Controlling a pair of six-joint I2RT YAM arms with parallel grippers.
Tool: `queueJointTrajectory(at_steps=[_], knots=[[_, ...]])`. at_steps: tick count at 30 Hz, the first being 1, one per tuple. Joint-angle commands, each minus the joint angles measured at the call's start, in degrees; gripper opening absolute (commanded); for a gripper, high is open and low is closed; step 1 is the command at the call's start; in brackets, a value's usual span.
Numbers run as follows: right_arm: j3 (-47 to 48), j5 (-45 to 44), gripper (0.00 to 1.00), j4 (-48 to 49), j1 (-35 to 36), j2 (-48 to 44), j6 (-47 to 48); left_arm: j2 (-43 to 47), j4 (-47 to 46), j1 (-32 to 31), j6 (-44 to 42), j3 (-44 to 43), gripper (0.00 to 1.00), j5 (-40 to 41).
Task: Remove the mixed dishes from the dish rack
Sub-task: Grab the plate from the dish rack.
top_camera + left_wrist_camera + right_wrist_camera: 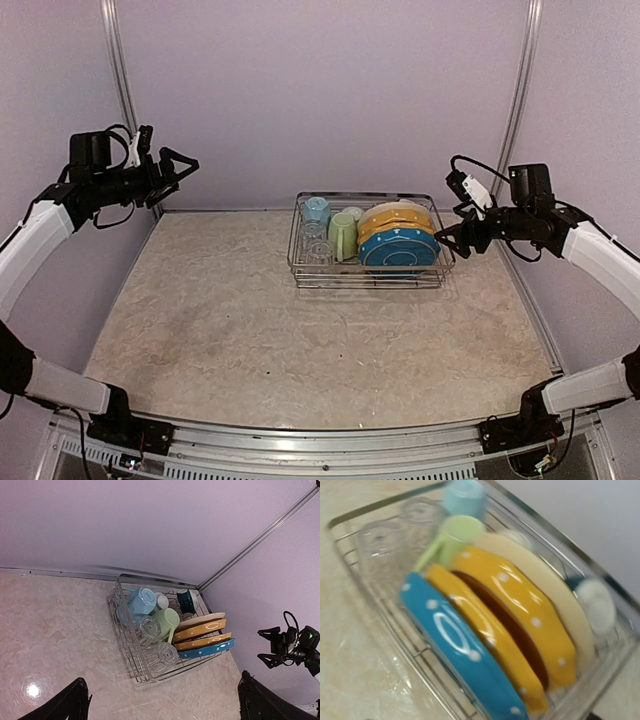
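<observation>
The silver wire dish rack stands at the back right of the table. In it stand a blue dotted plate, two dotted yellow-orange plates, a cream plate, a pale green mug, a light blue mug, clear glasses and a small dark-outside bowl. My left gripper is open and empty, raised high at the far left, looking down on the rack. My right gripper is open just right of the rack; its blurred wrist view shows the blue plate close up, and its fingers are out of frame.
The marbled tabletop spreads left of and in front of the rack. Lavender walls with metal corner rails close the back and sides. The rack sits close to the back wall and right corner rail.
</observation>
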State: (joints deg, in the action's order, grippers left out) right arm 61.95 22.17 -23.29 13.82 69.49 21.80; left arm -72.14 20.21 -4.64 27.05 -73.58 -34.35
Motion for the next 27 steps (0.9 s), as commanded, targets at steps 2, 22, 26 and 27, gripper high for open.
queueJointTrajectory(at_steps=[2,22,26,27], knots=[[-0.57,11.22,0.88,-0.79,0.41,0.83,17.13,-2.36,1.14,-1.24,0.41,-1.65,0.99,-1.46],[15.51,15.26,0.71,-12.79,0.44,21.80,32.46,-8.05,0.70,-1.33,1.60,-1.57,0.99,-3.92],[19.11,16.92,0.60,-17.80,0.40,26.62,34.80,-8.23,0.84,-1.33,1.26,-1.43,0.99,-3.60],[20.11,17.16,0.56,-19.24,0.40,27.89,35.45,-8.21,0.89,-1.33,1.25,-1.55,0.99,-3.66]])
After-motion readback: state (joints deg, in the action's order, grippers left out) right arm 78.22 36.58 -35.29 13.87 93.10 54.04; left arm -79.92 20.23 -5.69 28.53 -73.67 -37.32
